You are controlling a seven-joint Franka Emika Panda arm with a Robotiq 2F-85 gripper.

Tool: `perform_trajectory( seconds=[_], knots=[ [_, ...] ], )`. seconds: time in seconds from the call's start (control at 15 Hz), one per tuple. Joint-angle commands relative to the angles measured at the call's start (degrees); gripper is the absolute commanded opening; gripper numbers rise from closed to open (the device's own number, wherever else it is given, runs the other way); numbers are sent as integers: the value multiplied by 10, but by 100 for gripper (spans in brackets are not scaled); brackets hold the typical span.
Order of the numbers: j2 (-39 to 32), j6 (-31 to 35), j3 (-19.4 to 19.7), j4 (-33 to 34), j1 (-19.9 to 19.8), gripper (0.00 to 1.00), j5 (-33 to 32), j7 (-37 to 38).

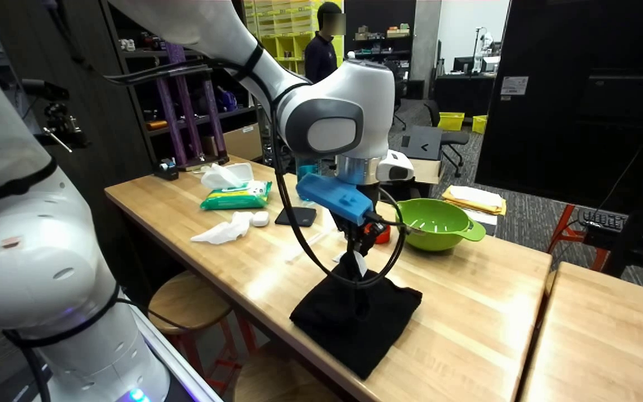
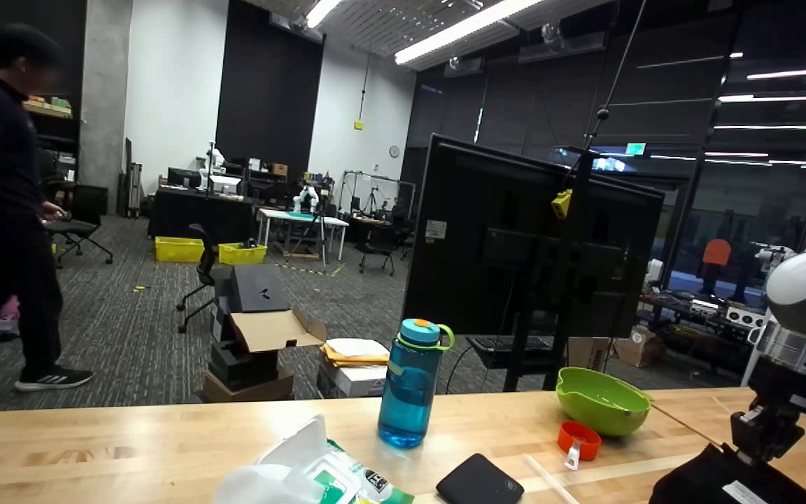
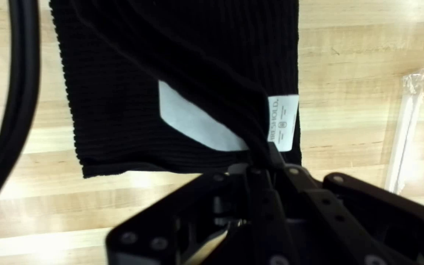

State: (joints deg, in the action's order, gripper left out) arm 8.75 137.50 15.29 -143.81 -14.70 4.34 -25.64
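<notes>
Cloth (image 3: pixel 134 99) spreads from 9 to 1 o'clock of the hand (image 3: pixel 265 160) in the wrist view. The hand's jaws stand almost together, pinching a thin fold that runs off between 10 and 11 o'clock. So narrow a bite could slip under a hard pull, and the label (image 3: pixel 283 121), just beside it at 1 o'clock, might catch. In an exterior view most of the cloth lies on the table (image 1: pixel 478 301), its side between 6 and 8 o'clock near the edge; dragging that way could pull it off. A cable (image 1: pixel 361 283) loops low past the hand and may snag on a turn. In an exterior view the cup (image 2: pixel 589 446) and bowl (image 2: pixel 597 416) stand at 9 and 10 o'clock, where a low swing could strike them.
</notes>
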Motion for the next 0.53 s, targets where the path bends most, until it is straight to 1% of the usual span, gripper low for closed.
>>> perform_trajectory(
  seconds=[0.0, 0.47],
  knots=[
    [27, 19, 3, -23, 17, 1, 8, -10],
    [38, 27, 2, -35, 40, 1, 29, -27]
  ],
)
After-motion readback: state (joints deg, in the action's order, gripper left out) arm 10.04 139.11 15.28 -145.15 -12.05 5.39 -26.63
